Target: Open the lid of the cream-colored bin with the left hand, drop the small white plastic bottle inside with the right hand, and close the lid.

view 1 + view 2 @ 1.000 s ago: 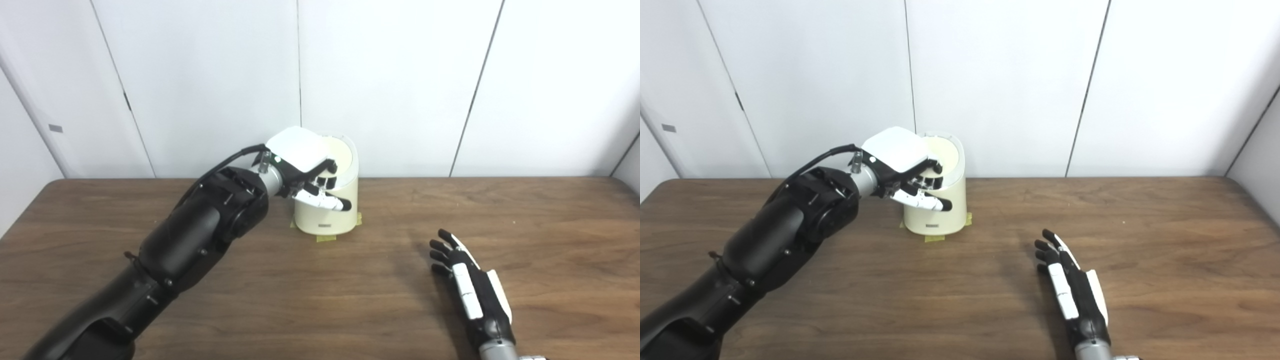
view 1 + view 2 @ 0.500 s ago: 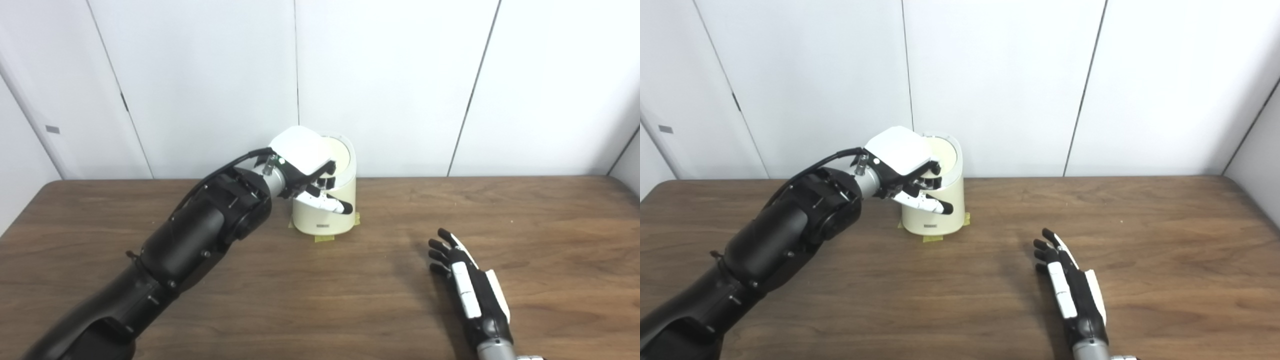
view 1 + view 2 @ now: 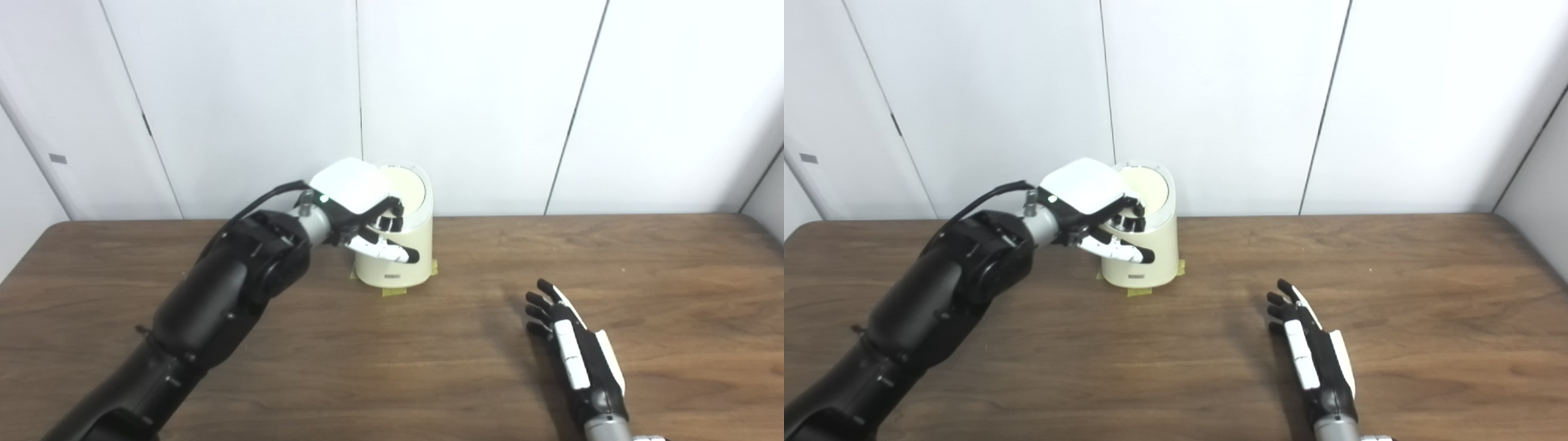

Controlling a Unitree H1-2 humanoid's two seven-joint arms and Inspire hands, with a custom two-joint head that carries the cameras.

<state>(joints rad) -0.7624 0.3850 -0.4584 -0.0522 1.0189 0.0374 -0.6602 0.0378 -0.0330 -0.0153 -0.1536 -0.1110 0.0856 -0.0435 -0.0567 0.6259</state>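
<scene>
Wooden table [image 3: 392,367], no bottle visible: left hand [image 3: 367,211], fingers curled on the bin [image 3: 398,257] rim (lid state unclear), has barely shifted left; right hand [image 3: 576,355] hovers over the table, empty.

The cream-colored cylindrical plastic bin [image 3: 395,254] stands at the back of the brown wooden tabletop [image 3: 429,367], left of centre, close to the white panelled wall [image 3: 478,104] behind it. Strips of yellow tape [image 3: 392,291] lie on the tabletop at the bin's base. The left hand [image 3: 361,211] is at the bin's upper left rim. The right hand [image 3: 572,352] hovers above the tabletop, nearer the front and well to the right of the bin.
</scene>
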